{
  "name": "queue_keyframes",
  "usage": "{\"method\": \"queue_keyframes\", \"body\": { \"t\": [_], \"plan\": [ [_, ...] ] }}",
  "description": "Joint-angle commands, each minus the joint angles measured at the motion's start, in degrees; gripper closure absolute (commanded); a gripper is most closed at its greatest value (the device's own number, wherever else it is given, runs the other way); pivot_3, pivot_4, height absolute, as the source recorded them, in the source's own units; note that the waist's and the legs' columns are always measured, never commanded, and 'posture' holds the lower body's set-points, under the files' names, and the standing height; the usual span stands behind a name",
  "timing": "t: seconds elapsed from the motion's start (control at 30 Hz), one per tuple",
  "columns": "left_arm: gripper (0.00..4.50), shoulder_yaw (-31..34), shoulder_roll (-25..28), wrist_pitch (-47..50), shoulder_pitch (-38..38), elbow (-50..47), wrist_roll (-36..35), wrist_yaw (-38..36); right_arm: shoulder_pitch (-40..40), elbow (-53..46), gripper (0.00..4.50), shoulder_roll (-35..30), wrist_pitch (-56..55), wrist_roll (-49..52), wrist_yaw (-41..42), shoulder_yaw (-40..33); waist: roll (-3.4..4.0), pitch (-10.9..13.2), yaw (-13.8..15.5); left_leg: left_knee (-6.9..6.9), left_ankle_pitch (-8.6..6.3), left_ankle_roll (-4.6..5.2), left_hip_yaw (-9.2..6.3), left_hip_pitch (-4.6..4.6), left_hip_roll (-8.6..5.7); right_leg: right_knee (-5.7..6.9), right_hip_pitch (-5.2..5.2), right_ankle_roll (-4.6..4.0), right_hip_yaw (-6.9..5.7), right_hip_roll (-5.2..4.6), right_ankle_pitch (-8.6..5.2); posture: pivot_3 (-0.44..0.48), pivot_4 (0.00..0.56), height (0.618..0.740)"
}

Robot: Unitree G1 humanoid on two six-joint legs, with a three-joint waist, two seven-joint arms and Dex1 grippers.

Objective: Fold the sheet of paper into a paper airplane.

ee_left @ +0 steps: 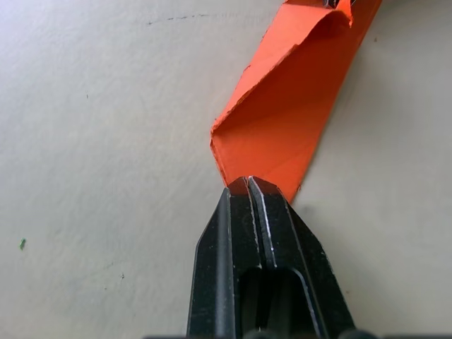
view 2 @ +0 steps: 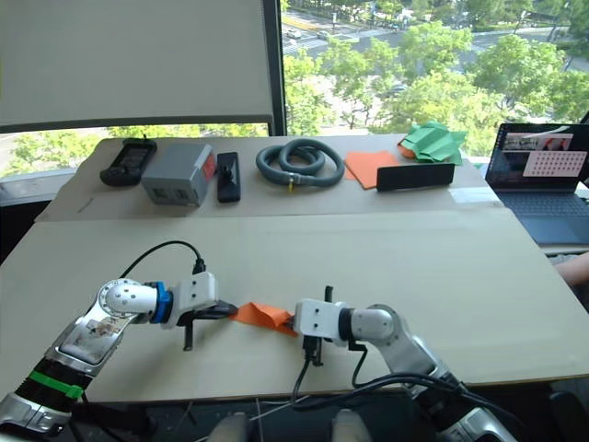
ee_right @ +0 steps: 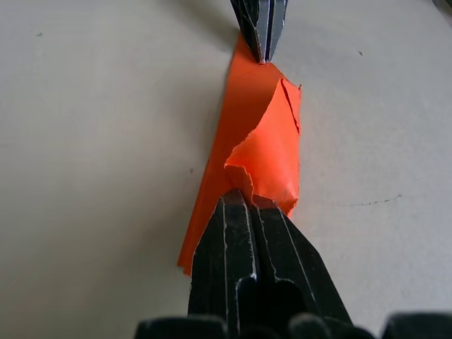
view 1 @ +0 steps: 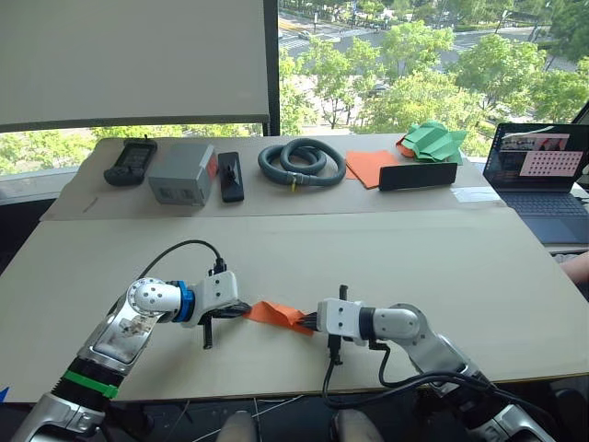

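Pinched at both ends: left claw (view 1: 241, 311) clamped on one tip of the paper (view 1: 278, 315), right claw (view 1: 308, 322) clamped on the other, likely to keep the narrow strip stretched between them so creases can be set. Held low over the near worktop (view 1: 386, 253), between the two claws. Already folded into a slim orange band, pointed toward the left claw, crumpled and slightly torn-looking at the right claw's end, one flap lifting. Not yet a clean airplane, by the look.
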Motion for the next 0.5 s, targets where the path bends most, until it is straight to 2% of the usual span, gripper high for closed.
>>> {"method": "queue_keyframes", "body": {
  "t": [0.03, 0.2, 0.3, 0.5],
  "plan": [
    [4.5, 3.45, 1.6, 4.79, -2.05, -1.95, -3.66, -1.75, 0.43, 1.19, 4.46, 0.18, 1.54, -1.04, 0.63, 0.37, -0.09, 0.06, 0.02, 0.0, 0.0, 0.0, 0.0, 0.0, 0.0, 0.0, 0.0, 0.0, 0.0, 0.0, 0.0, 0.0, 0.15, 0.704],
    [4.5, 7.56, -0.55, 14.91, -7.93, -6.71, -13.47, -3.11, 0.38, 1.03, 4.46, 0.24, 1.65, -1.12, 1.13, 0.06, -0.41, 0.23, 0.2, 0.02, 0.0, 0.0, 0.0, -0.04, 0.0, 0.0, 0.0, 0.0, 0.0, 0.0, 0.0, 0.0, 0.15, 0.704],
    [4.5, 7.62, -2.2, 18.36, -9.72, -8.21, -16.09, -2.41, 0.32, 0.98, 4.46, 0.28, 1.71, -1.1, 1.35, -0.17, -0.39, 0.21, 0.19, 0.07, 0.0, 0.0, 0.01, -0.07, -0.01, -0.02, 0.05, 0.0, -0.01, -0.01, 0.0, 0.0, 0.15, 0.704],
    [4.5, 0.48, -7.19, 17.53, -8.89, -7.8, -12.96, 0.03, 0.17, 0.27, 4.46, 0.75, 2.59, -0.65, 1.68, -0.5, -0.28, 0.16, 0.04, 0.14, 0.1, 0.16, -0.01, -0.03, -0.02, 0.06, 0.16, 0.01, 0.04, 0.06, 0.01, 0.0, 0.15, 0.704]
  ]
}}
